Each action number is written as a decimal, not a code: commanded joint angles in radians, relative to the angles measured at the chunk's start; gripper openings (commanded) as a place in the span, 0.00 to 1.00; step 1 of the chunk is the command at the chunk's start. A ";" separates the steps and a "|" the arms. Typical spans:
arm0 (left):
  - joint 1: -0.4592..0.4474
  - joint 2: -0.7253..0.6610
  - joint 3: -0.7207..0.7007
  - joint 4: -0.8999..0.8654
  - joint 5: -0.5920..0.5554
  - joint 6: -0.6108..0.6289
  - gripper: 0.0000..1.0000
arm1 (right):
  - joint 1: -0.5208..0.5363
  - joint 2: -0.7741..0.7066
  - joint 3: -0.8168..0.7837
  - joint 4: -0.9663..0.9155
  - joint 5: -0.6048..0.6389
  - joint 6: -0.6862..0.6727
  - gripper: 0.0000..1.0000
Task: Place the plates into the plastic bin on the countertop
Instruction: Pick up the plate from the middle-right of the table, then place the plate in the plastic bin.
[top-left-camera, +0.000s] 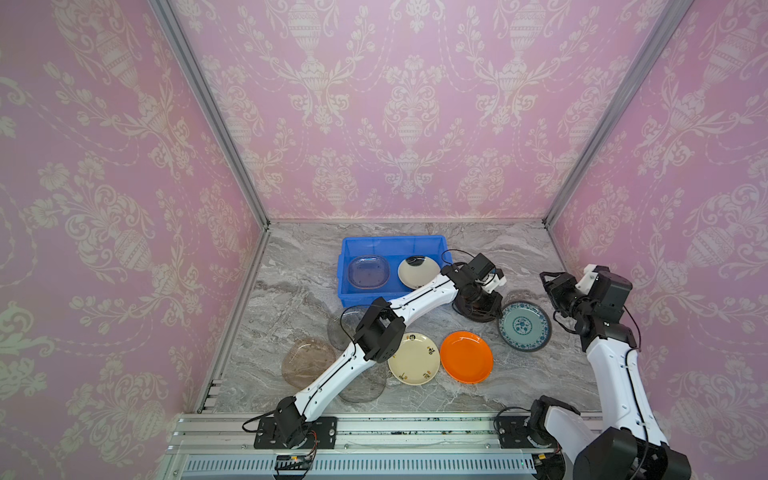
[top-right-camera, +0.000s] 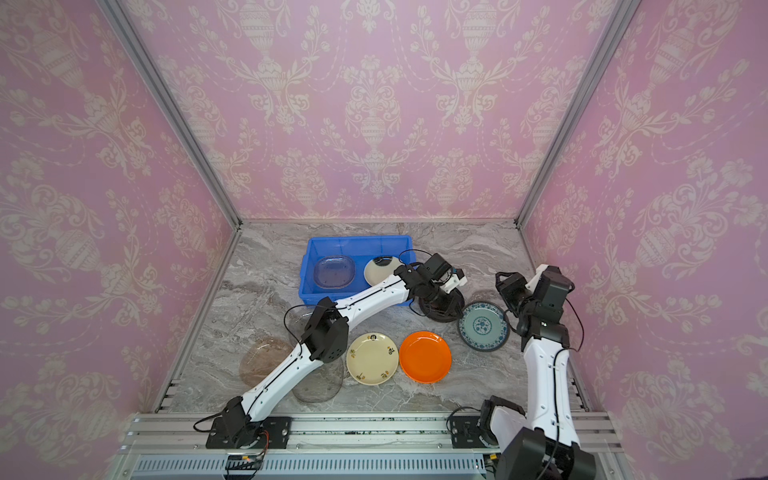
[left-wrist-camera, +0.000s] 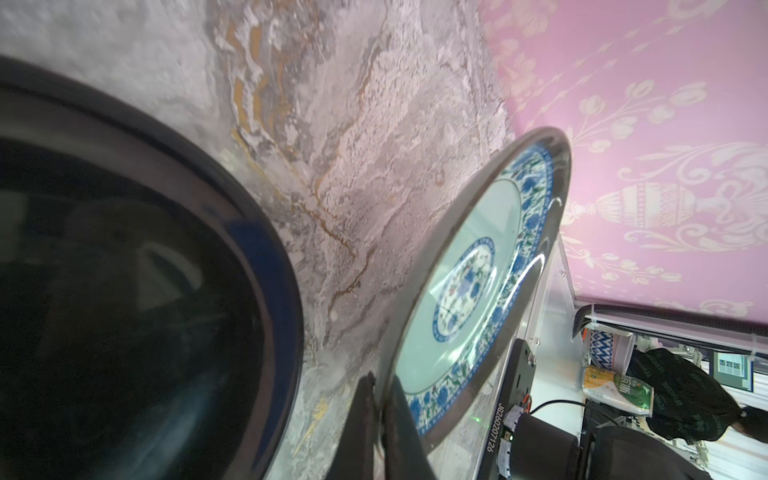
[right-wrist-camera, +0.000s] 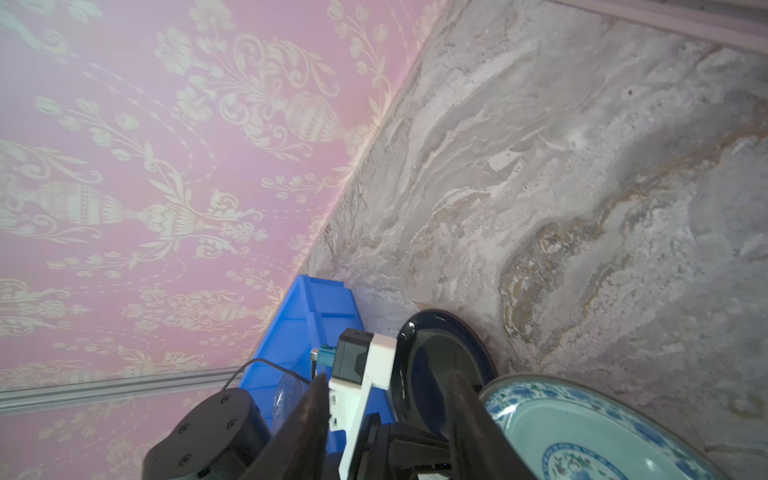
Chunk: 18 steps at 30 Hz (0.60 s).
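Note:
My left gripper is shut on the near rim of the blue-and-white plate, which is tilted up off the countertop at the right. A black plate sits just beside it, partly under my left wrist. The blue plastic bin at the back holds a clear plate and a cream plate. Orange and cream plates lie in front. My right gripper hangs open and empty, right of the patterned plate.
Three clear glass plates lie front left: an amber one, a grey one and another, partly under my left arm. Pink walls enclose the slab on three sides. An aluminium rail runs along the front.

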 joint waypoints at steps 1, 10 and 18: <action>0.052 -0.091 0.056 0.013 0.079 -0.019 0.00 | -0.009 0.007 0.133 -0.039 0.051 -0.058 0.48; 0.140 -0.242 0.031 -0.128 0.061 0.059 0.00 | 0.026 0.089 0.337 0.008 0.059 -0.008 0.48; 0.250 -0.421 -0.167 -0.112 -0.009 0.073 0.00 | 0.187 0.235 0.466 -0.002 -0.051 -0.069 0.54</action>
